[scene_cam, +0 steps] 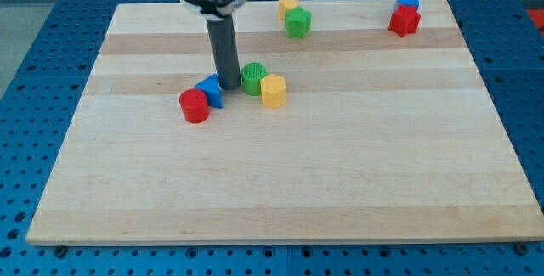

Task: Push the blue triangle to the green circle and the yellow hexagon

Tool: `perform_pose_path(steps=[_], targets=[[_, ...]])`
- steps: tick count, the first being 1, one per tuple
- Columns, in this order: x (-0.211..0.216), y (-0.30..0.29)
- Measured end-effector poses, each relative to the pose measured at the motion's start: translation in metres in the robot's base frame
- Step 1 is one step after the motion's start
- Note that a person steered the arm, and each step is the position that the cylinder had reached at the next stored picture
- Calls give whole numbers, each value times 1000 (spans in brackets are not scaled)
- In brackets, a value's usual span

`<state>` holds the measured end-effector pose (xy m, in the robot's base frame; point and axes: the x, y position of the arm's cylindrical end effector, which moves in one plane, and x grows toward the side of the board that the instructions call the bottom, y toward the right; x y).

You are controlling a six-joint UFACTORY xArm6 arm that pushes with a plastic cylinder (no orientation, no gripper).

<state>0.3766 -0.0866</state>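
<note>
The blue triangle (pixel 210 92) lies left of the board's middle, touching a red circle (pixel 195 105) at its lower left. The green circle (pixel 253 78) stands just to its right, with the yellow hexagon (pixel 273 91) touching the green circle's lower right. My tip (pixel 229 87) is down on the board in the narrow gap between the blue triangle and the green circle, close against the triangle's right side. The rod hides part of the triangle's top right.
A yellow block (pixel 289 6) and a green star-like block (pixel 298 23) sit together at the view's top centre. A blue block (pixel 407 2) and a red block (pixel 405 20) sit together at the top right. The wooden board (pixel 280 174) lies on a blue perforated table.
</note>
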Motion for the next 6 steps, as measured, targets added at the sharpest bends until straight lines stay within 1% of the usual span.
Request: perform_pose_path(steps=[1,2,4,5,6], targets=[[-27,-28],[-27,-28],[52,-56],[53,-56],[48,-16]])
